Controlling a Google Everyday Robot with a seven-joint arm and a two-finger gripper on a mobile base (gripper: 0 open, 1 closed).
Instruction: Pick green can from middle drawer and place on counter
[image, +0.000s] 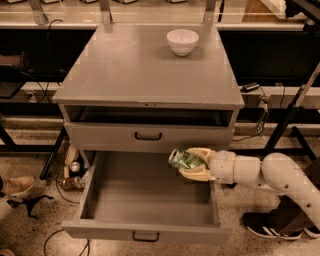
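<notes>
My gripper (186, 162) is shut on the green can (182, 159) and holds it lying on its side, lifted above the right rear part of the open middle drawer (95, 197). The can is level with the closed drawer front just below the counter (135, 70). My white arm (260, 172) reaches in from the right. The drawer's tray shows nothing else in it.
A white bowl (182, 41) stands at the back right of the counter. The top slot under the counter is open and dark. A closed drawer front with a dark handle (148, 136) sits above the open drawer. Shoes, cables and table legs lie on the floor at both sides.
</notes>
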